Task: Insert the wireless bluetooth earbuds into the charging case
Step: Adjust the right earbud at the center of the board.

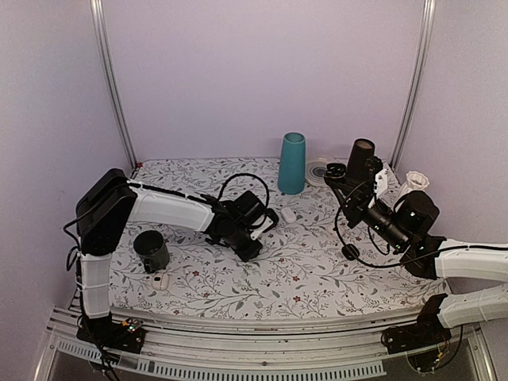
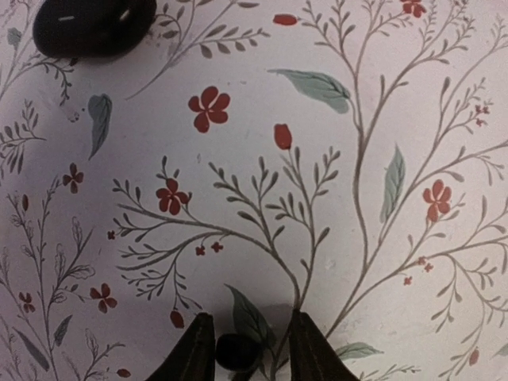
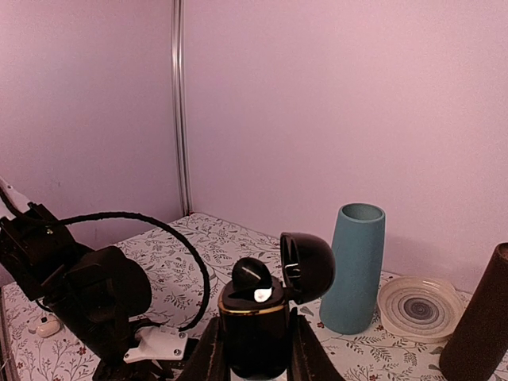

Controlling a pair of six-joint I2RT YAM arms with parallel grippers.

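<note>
Counting earbuds, and there are two. One earbud (image 2: 236, 353) sits between the fingers of the left gripper (image 2: 251, 337), well in front of the teal vase (image 1: 292, 163) and to its left. It rests against one finger with a sliver of gap to the other, so that claw is narrowly parted, not clamped. The second earbud (image 3: 252, 275) sits in the single charging case (image 3: 254, 329), lid (image 3: 308, 266) flipped up. The right gripper (image 3: 254, 353) pinches that case firmly and holds it upright, just right of the vase.

Two black oval pods lie on the floral cloth (image 1: 317, 262); one has two pale marks, too blurred to read. One white pod (image 1: 287, 214) lies just in front of the vase. One plate (image 1: 317, 171) and one dark cylinder (image 1: 361, 159) stand to the vase's right, and one black cup (image 1: 151, 250) is well to its front-left. Bare cloth spreads from the vase toward the table's near edge.
</note>
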